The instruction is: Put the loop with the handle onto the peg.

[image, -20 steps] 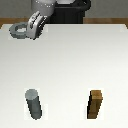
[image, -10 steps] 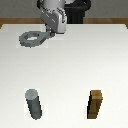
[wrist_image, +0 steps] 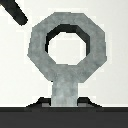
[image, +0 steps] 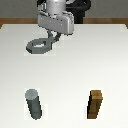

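No text, label, brand, number or sign can be read in either view. The flat grey ring with its stubby handle [wrist_image: 67, 52], the upright grey round cylinder [image: 34, 104], the brown wooden square-sided block [image: 95, 104] and the white tabletop [image: 70, 70] all show plain, unmarked surfaces. The silver-grey arm housing [image: 56, 20] is too coarsely rendered to show any marking.
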